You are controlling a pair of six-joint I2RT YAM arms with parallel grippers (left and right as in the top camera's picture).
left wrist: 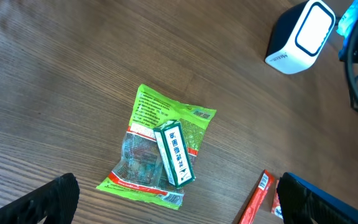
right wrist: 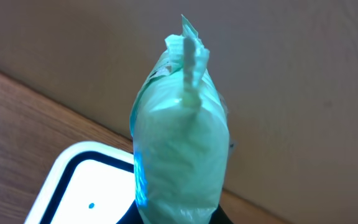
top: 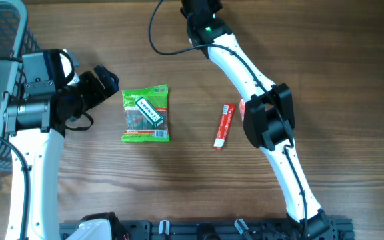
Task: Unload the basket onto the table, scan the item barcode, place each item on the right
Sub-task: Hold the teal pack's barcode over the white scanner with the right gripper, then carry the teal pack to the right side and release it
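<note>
One pale packet (right wrist: 179,155) overhangs the scanner (right wrist: 95,149) rim.

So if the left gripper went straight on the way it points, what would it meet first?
Probably the green packet with the small box lying on it: in the wrist view it sits ahead, between the open fingers. The left gripper may be above it, so depth is unclear.

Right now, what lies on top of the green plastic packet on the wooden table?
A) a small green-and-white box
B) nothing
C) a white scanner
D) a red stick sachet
A: the small green-and-white box rests on the green plastic packet, the red stick sachet lying apart.
</note>
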